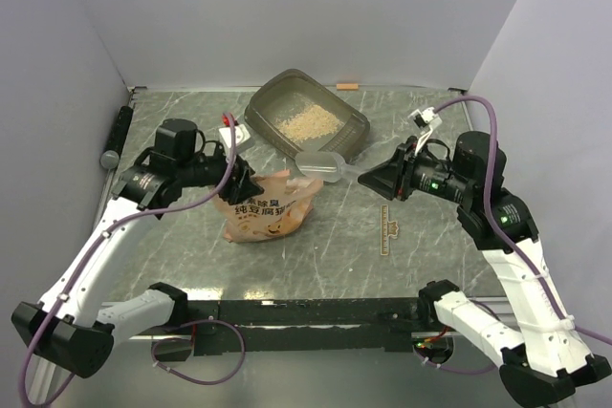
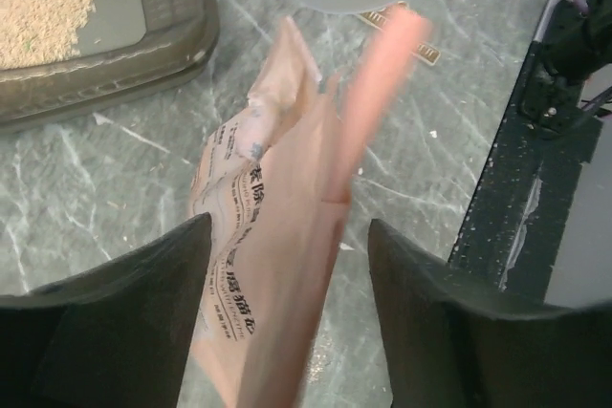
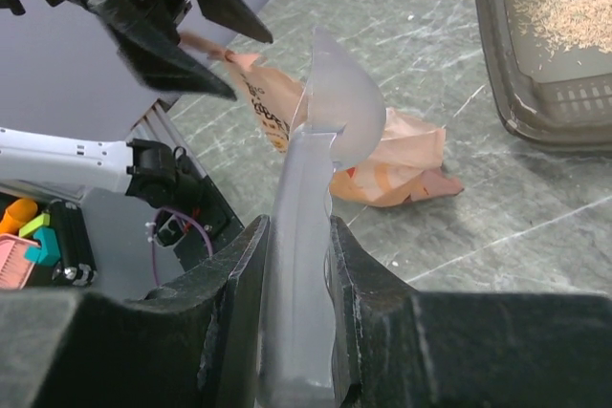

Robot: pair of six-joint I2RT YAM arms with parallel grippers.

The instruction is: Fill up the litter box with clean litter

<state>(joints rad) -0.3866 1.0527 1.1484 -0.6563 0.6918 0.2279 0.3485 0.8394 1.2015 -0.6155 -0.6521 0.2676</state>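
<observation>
Thin litter patch in box beyond my right end effector, clenched on scoop; left end effector spread astride bag. Most filling remains.

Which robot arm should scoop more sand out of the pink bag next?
Probably the right. The right tool already grips the clear scoop, whose bowl hangs just beside the top of the pink bag. The left tool straddles the bag's edge and holds no scoop.
</observation>
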